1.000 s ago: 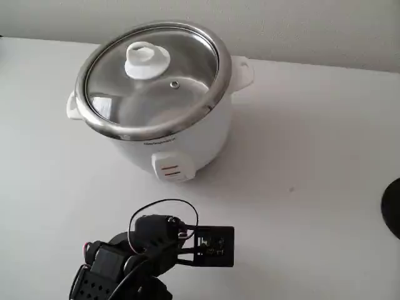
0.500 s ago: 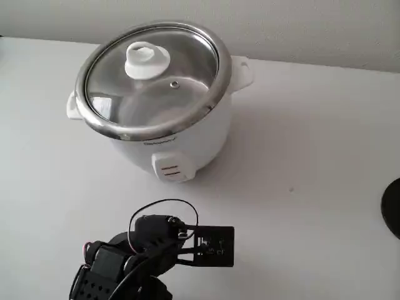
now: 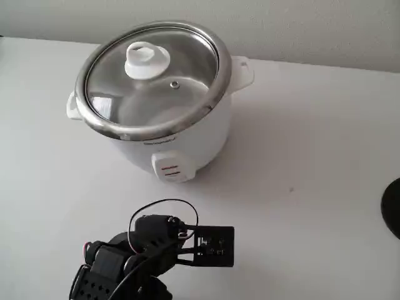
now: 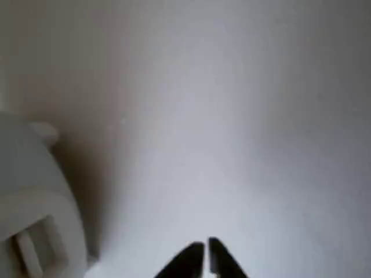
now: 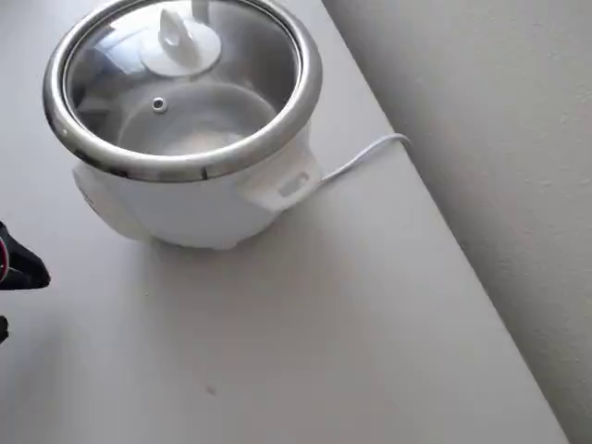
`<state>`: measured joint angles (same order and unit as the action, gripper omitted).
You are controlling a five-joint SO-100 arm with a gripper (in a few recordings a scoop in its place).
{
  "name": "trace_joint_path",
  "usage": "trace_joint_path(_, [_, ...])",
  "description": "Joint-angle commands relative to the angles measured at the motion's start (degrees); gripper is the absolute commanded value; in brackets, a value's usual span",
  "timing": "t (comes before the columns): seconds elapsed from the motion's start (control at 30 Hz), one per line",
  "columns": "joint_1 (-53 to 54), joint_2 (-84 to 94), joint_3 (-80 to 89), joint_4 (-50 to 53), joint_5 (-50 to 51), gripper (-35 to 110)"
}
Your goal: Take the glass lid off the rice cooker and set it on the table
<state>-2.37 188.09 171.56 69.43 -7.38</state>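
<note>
Judging how the glass lid (image 3: 153, 78) will handle, we expect it to be stiff, fairly heavy for our small claw, smooth and breakable, so it calls for a gentle lift and a soft landing. It sits closed on the rice cooker (image 3: 181, 140), its metal rim resting level all round the pot's edge in both the fixed view and the overhead view. The cooker stands towards the far left of the table (image 3: 312, 162) in the fixed view, with its front switch facing left.

We think the white knob (image 3: 147, 60) at the lid's centre is the only sensible hold: the glass is slick and the rim too wide for our fingers. The knob has a narrow upright grip, so closing on its sides should keep it from slipping.

Our gripper (image 4: 206, 258) shows at the bottom of the wrist view with its two dark tips close together, nearly touching and holding nothing. It hangs over bare table near the cooker's front, well apart from the knob. A white cord (image 5: 361, 157) trails behind the cooker.
</note>
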Motion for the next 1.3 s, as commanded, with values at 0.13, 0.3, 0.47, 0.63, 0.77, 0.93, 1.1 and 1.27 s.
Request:
trace_joint_path(0.13, [0.18,0.44,-0.35,0.00,0.62,0])
trace_joint_path(0.3, [0.18,0.44,-0.35,0.00,0.62,0])
trace_joint_path(0.47, [0.18,0.44,-0.35,0.00,0.62,0])
trace_joint_path(0.63, [0.18,0.44,-0.35,0.00,0.62,0])
trace_joint_path(0.77, [0.09,0.44,-0.35,0.00,0.53,0])
trace_joint_path(0.93, [0.09,0.44,-0.35,0.00,0.53,0])
trace_joint_path(1.1, [0.09,0.44,-0.35,0.00,0.53,0])
trace_joint_path(1.27, [-0.62,0.44,-0.35,0.00,-0.26,0])
